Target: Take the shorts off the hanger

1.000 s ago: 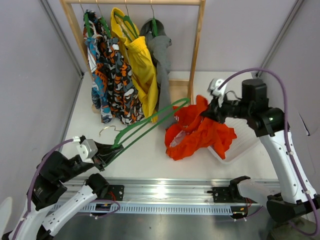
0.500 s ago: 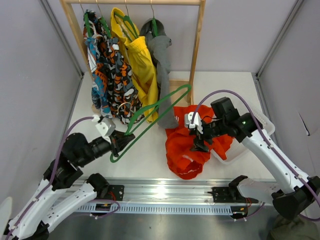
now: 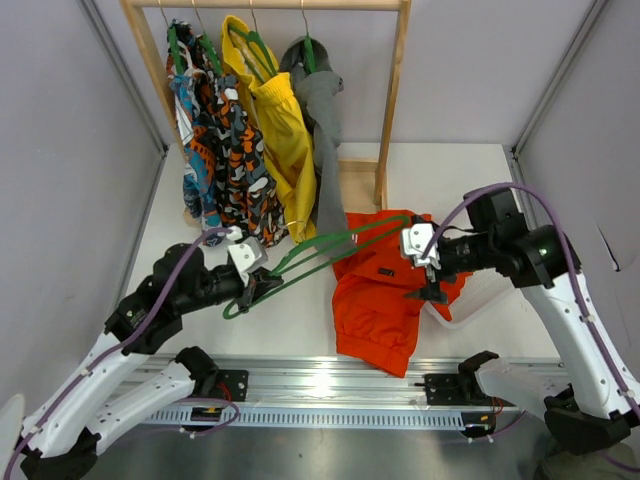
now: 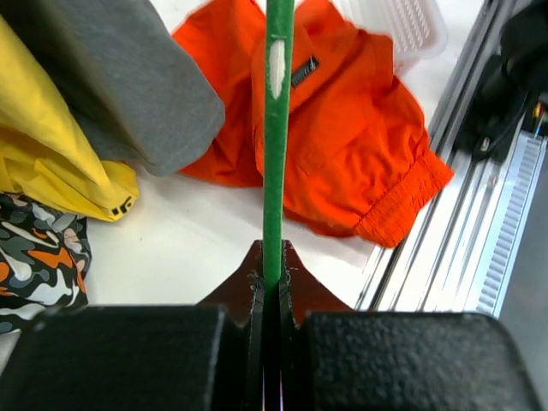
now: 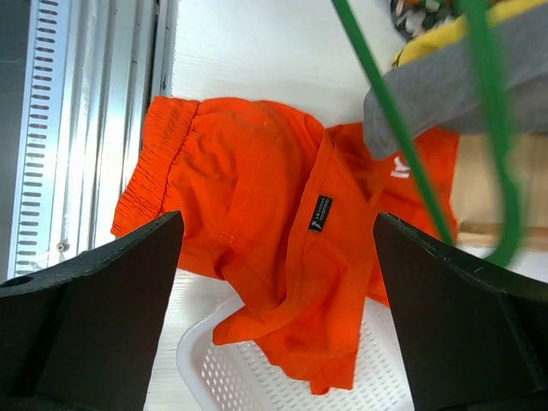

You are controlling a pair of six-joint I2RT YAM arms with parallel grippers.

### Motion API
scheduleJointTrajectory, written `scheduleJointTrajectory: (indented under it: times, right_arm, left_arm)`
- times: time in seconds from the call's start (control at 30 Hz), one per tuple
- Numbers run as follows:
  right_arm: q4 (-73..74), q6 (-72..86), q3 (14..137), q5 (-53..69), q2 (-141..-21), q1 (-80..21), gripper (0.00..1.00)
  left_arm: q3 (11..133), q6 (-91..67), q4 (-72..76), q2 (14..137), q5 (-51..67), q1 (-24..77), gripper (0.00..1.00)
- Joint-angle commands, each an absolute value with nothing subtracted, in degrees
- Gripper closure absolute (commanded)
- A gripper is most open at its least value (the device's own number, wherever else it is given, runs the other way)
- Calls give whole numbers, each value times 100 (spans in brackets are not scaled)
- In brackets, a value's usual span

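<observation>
Left wrist | left pincer (image 4: pixel 272 287) clamps hanger (image 4: pixel 277 154) | shorts (image 4: pixel 351 145) lie on table (image 4: pixel 197 248)

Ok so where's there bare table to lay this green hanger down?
Widest bare patch: the back right of the table, between the rack's right post and the right wall. A narrower strip lies between the hanger and the front rail, left of the shorts. The middle is crowded: shorts, white basket, hanging grey garment.
</observation>
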State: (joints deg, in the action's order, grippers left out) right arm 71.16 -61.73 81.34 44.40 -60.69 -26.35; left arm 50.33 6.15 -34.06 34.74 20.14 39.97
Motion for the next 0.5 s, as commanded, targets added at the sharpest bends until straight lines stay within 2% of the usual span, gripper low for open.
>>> scheduleJointTrajectory:
  times: [0.0, 0.27, 0.47]
  right_arm:
    - [7892, -6715, 8648, 4807, -5950, -2610, 0]
    - [7200, -6233, 8526, 4685, -6117, -2663, 2]
    - [6900, -6354, 8131, 4719, -6328, -2663, 8]
  left_arm:
    - [5379, 1440, -3691, 3656, 2347, 4017, 100]
    - [5309, 2012, -3946, 3858, 2794, 4017, 100]
    - [5107, 2259, -3999, 3736, 3252, 4017, 100]
